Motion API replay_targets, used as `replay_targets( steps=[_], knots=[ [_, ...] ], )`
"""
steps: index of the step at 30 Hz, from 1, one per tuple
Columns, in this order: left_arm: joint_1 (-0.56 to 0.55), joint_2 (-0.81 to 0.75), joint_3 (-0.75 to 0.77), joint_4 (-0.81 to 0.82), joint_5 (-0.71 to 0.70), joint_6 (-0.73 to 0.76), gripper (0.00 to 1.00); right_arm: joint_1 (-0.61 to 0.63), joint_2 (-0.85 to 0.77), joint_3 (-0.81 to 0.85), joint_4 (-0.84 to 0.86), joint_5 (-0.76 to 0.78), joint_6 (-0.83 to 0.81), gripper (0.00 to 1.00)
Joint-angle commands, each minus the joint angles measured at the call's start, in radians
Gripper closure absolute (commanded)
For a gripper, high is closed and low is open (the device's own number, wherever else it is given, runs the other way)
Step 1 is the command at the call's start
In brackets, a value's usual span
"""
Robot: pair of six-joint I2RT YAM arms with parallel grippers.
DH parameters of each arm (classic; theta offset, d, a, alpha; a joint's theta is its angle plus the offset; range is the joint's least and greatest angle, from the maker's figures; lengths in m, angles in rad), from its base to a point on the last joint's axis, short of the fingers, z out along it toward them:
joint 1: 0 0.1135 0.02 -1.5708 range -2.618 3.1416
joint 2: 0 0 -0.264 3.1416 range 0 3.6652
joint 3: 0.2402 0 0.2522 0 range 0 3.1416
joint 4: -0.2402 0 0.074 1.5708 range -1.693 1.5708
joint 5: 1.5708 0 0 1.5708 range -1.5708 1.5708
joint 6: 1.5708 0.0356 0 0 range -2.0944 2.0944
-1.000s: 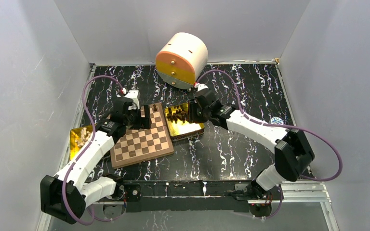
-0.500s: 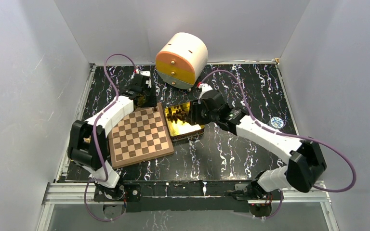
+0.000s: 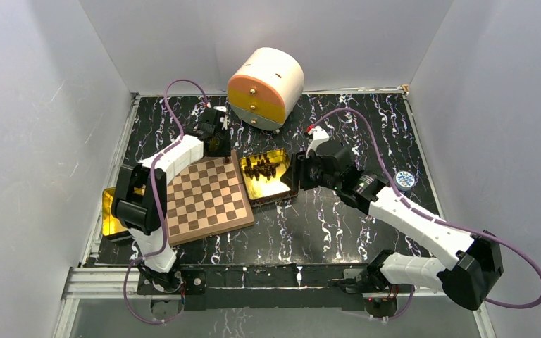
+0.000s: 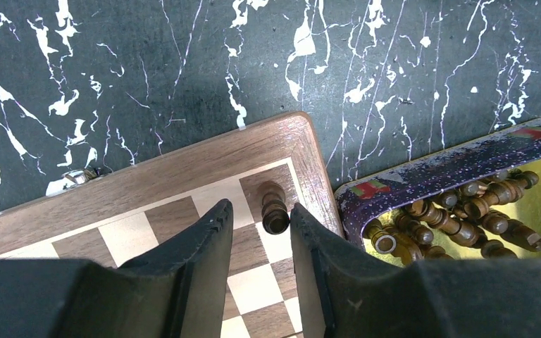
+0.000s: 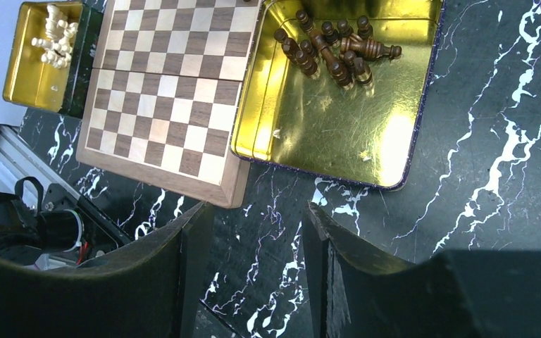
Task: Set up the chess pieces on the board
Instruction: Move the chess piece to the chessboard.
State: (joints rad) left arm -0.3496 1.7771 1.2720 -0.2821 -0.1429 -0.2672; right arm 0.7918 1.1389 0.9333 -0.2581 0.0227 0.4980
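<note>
And the left pincer, narrowly parted, seemingly unclamped, straddled a chess piece at the board's one-o'clock home corner; right pincer hovered half-open, empty.

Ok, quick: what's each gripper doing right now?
Left gripper: partly open, straddling a dark piece on the board corner, not clamped on it.
Right gripper: open, empty.

A black marbled table bears the board, a gold tin at its three o'clock, a second tin at nine, a rounded box at one.
</note>
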Motion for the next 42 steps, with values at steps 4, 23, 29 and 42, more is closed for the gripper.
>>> replay_targets(
  steps=[4, 23, 29, 42],
  knots=[
    [-0.002, 0.012, 0.031, 0.011, 0.013, 0.021, 0.68, 0.0, -0.039, -0.026, 0.05, 0.027, 0.002, 0.41],
    [0.0, -0.022, 0.066, -0.131, -0.111, 0.043, 0.81, -0.001, -0.071, -0.072, 0.034, 0.043, 0.02, 0.21],
    [0.01, -0.046, 0.061, -0.152, -0.125, 0.045, 0.81, 0.0, -0.068, -0.071, 0.031, 0.055, 0.027, 0.09],
    [0.056, -0.038, 0.039, -0.157, -0.1, 0.042, 0.81, -0.001, -0.071, -0.077, 0.023, 0.066, 0.031, 0.08]
  ],
)
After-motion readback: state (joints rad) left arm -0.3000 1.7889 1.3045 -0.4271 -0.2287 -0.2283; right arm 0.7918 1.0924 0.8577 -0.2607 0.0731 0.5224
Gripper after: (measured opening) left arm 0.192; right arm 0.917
